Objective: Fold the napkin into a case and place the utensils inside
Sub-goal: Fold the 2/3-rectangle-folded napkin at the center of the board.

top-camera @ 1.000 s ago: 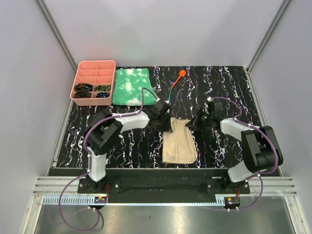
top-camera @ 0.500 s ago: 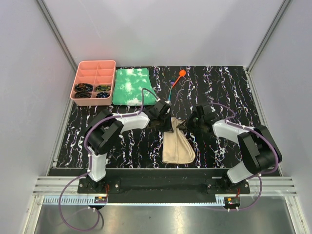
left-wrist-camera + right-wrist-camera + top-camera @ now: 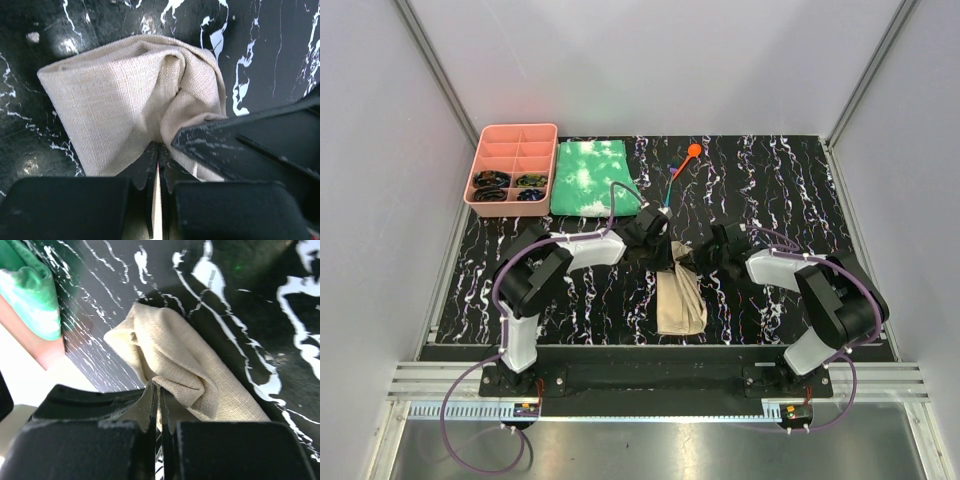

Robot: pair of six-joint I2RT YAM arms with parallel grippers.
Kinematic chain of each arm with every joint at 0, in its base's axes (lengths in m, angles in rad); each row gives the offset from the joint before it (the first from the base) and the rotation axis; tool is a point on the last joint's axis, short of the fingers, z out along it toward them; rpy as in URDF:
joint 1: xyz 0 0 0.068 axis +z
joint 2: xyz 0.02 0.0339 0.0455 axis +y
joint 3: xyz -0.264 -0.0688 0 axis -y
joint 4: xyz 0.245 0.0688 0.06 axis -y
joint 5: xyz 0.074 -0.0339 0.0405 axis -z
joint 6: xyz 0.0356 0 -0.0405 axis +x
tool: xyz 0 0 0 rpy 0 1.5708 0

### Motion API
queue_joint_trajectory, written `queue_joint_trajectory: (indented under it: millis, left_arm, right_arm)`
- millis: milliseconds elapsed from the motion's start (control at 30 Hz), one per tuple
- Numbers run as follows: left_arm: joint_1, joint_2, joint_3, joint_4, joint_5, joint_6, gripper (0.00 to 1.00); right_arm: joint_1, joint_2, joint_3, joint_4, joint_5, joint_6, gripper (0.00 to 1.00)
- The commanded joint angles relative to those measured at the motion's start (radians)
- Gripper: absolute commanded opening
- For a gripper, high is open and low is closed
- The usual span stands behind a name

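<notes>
The tan napkin [image 3: 680, 297] lies at the table's middle, bunched into a narrow strip with its far end lifted. My left gripper [image 3: 666, 256] is shut on that far end; in the left wrist view the cloth [image 3: 115, 95] runs straight into the closed fingertips [image 3: 159, 148]. My right gripper [image 3: 696, 262] sits close beside it, shut on a fold of the napkin [image 3: 190, 365] at its tips [image 3: 159, 386]. Its dark finger [image 3: 240, 145] crosses the left wrist view. The utensils lie farther back: an orange spoon [image 3: 692, 152] and a slim teal one [image 3: 669, 190], both untouched.
A green-and-white cloth [image 3: 590, 176] lies at the back left, beside a pink divided tray [image 3: 513, 163] that holds small dark items. The green cloth [image 3: 30, 287] also shows in the right wrist view. Grey walls close the table on three sides.
My right gripper has moved left toward the left gripper, dragging the napkin's right corner with it. The napkin has gone from a wide rectangle to a narrow bunched strip.
</notes>
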Motion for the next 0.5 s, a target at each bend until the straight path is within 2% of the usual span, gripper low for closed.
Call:
queue_joint_trajectory:
  millis: [0,233,467]
  left_arm:
    - [-0.004,-0.071,-0.036,-0.025,0.033,0.030,0.07]
    - [-0.002,-0.194,-0.096,-0.069,-0.025,0.026,0.11]
    - [-0.004,-0.125,-0.124,-0.022,0.017,0.045,0.06]
  right_arm:
    - [0.010,-0.019,-0.018,0.037,0.056,0.048,0.00]
    - [0.010,-0.027,-0.016,0.028,0.061,0.043,0.00]
    - [0.018,-0.022,-0.021,0.062,0.051,0.093,0.00]
